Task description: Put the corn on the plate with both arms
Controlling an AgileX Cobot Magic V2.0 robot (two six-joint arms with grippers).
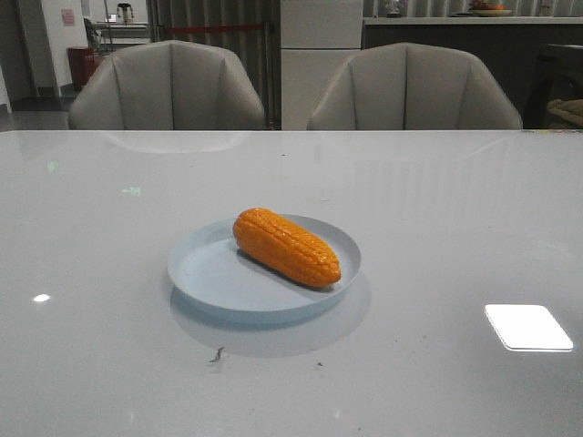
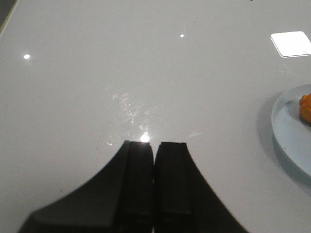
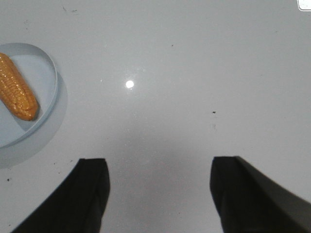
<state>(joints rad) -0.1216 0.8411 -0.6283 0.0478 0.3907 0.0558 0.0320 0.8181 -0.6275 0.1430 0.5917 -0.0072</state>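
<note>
The orange-yellow corn point(image 1: 285, 246) lies on the pale blue plate point(image 1: 205, 273) in the middle of the white table. Neither gripper shows in the front view. In the left wrist view my left gripper point(image 2: 155, 144) is shut and empty over bare table, with the plate's rim point(image 2: 284, 141) and one end of the corn point(image 2: 306, 108) off to the side. In the right wrist view my right gripper point(image 3: 159, 167) is open and empty over bare table, well apart from the plate point(image 3: 46, 104) and the corn point(image 3: 17, 93).
Two grey chairs point(image 1: 168, 86) point(image 1: 414, 88) stand behind the table's far edge. A bright window reflection point(image 1: 528, 327) lies on the glossy tabletop at the front right.
</note>
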